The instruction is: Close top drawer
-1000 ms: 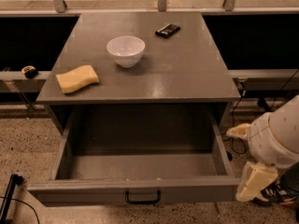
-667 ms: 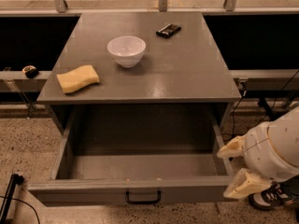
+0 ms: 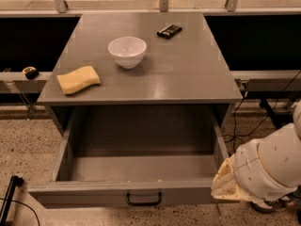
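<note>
The gripper (image 3: 225,184) moves in front of the right front corner of the top drawer (image 3: 141,167); I cannot tell whether it is apart or together. The drawer is deep and grey with a small black bar handle (image 3: 143,200), and it stands pulled far out beneath the counter (image 3: 188,74). The bulky white arm (image 3: 270,166) reaches in from the lower right.

Top drawer (image 3: 84,195) smooth matt grey, black handle (image 3: 144,201). Counter (image 3: 188,74) grey, slight sheen. Bowl (image 3: 127,51) glossy white. Sponge (image 3: 78,79) yellow, porous. Gripper (image 3: 225,185) matt cream, at drawer's front right corner.
</note>
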You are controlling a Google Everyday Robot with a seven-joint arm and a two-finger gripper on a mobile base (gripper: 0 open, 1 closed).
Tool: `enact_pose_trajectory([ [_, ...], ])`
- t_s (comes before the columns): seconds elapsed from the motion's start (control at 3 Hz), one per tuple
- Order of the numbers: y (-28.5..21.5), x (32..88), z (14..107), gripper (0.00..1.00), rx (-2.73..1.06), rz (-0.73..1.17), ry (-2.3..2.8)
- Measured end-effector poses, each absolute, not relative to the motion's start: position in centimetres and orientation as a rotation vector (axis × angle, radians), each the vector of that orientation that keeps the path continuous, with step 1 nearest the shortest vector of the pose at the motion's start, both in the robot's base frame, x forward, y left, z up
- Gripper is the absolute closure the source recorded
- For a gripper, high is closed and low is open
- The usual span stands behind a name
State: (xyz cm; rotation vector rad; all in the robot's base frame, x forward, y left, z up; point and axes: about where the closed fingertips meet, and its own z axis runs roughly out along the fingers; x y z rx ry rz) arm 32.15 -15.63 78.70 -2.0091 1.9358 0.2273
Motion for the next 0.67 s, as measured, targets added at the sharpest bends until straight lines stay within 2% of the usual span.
enact_pose_trajectory([
  [0.33, -14.9, 32.5, 75.6, 1.00, -1.982, 0.267, 1.979],
  [0.67, -13.7, 32.6, 71.4, 1.00, -1.956, 0.305, 2.007],
])
